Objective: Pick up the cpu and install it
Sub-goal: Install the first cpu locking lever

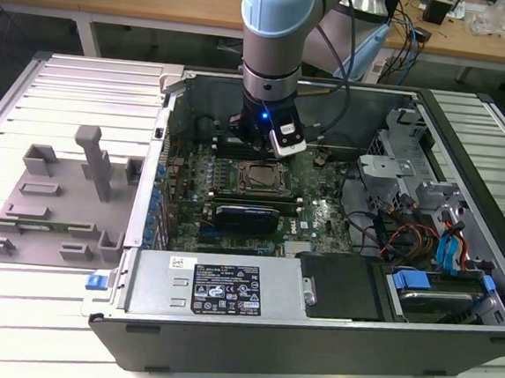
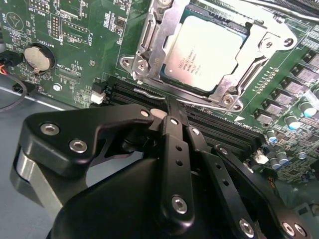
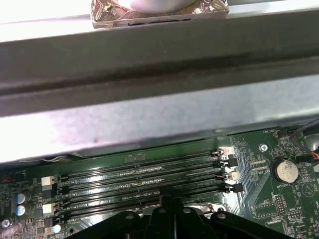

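- Gripper [image 2: 172, 112]: carried on the arm inside the open computer case [image 1: 452, 339], poised over the green motherboard [image 2: 75, 50] just beside the socket; in the second wrist view its black fingers [image 2: 175, 144] are seen drawn together into a narrow line with nothing between them, their tip over the memory slots [image 3: 144, 174].
- Cpu [image 2: 207, 52]: seated flat inside the socket frame [image 2: 149, 45] near the middle of the motherboard, silver-grey top plate upward, metal frame bars lying along its edges; apart from the fingers, just past their tip.
- Memory slots: four long black slots, seen in the first wrist view running along the motherboard edge next to the case wall.
- Coin battery [image 3: 286, 171]: round, silver, set on the motherboard near one end of the memory slots.
- Grey fixture tray [image 1: 56, 207]: placed on the slatted table [image 1: 84, 86] outside the case, toward the exterior view's left, well apart from the gripper.
- Drive bays and cables [image 1: 441, 259]: located at the case end on the exterior view's right.
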`<state>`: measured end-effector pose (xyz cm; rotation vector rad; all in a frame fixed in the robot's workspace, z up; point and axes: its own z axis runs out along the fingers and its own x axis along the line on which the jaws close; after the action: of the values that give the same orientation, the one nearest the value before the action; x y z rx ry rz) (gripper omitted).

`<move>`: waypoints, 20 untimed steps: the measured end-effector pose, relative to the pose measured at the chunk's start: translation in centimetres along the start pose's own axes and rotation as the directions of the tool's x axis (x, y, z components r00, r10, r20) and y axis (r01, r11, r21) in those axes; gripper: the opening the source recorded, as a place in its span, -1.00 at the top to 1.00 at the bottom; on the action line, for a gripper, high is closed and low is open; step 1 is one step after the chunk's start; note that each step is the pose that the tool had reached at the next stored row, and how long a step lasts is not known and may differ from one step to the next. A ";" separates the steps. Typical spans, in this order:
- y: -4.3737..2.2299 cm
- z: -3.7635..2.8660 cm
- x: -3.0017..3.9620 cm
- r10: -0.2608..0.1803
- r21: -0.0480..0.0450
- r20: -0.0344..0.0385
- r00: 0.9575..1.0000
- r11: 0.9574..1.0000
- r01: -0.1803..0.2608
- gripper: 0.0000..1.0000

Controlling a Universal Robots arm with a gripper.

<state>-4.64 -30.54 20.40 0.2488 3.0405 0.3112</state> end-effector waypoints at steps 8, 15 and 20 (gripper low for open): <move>-0.04 0.27 -0.05 0.059 0.013 0.015 0.998 0.998 -0.059 0.79; 0.31 0.34 -0.02 0.065 0.019 0.018 0.998 0.998 -0.066 0.79; 0.56 0.39 0.03 0.065 0.025 0.019 0.998 0.998 -0.065 0.79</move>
<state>-4.55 -29.92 20.14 0.3506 3.0248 0.2735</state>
